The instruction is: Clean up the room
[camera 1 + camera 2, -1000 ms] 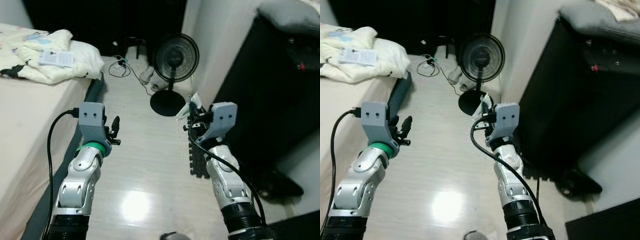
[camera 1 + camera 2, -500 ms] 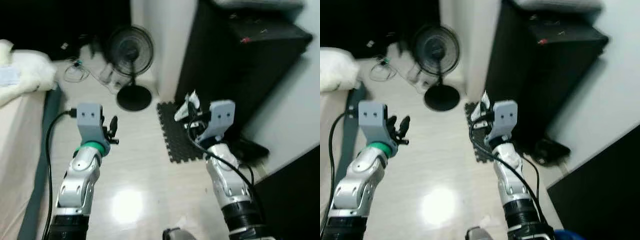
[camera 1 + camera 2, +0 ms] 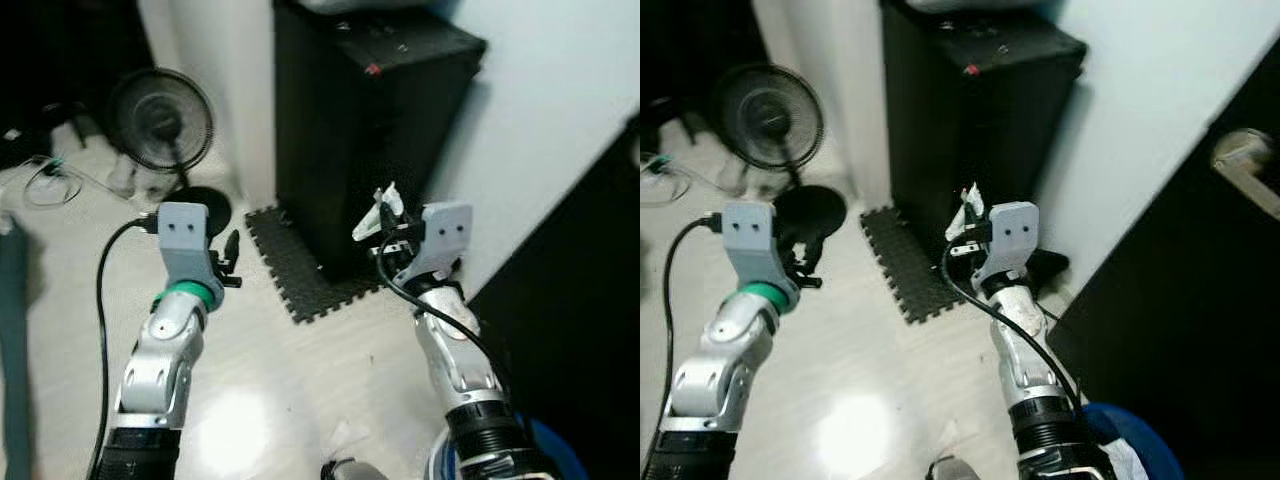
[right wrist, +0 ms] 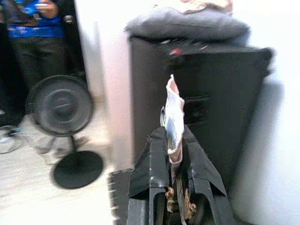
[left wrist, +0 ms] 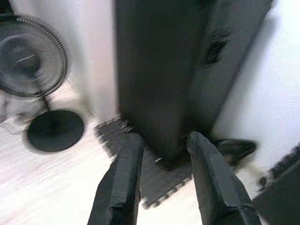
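A pale glossy floor (image 3: 300, 370) is running past a tall black cabinet (image 3: 360, 120) standing against a light wall, with a black interlocking foam mat (image 3: 300, 270) lying at the cabinet's foot and a black pedestal fan (image 3: 160, 120) standing at about ten o'clock. At five o'clock, the rim of a blue bin (image 3: 1120, 440) is showing beside a dark door with a metal lever handle (image 3: 1245, 150).

The right gripper (image 3: 385, 225) is pinching a crumpled white scrap of wrapper (image 4: 173, 117) between its closed fingers, the scrap sticking up above the fingertips and held up in front of the cabinet. The left gripper (image 5: 161, 154) is holding nothing, its two black fingers (image 5: 124, 183) standing narrowly apart. In the right wrist view a person in a blue top (image 4: 33, 18) is standing behind the fan.

The grip appears to be catching only the lower end of the scrap, so a jolt while walking could likely be shaking it loose onto the floor. The bin is lying low and close to the robot's right side, so a release made too early would probably be dropping the scrap beside it. The raised edge of the foam mat may also be tripping a foot during a turn toward the bin.
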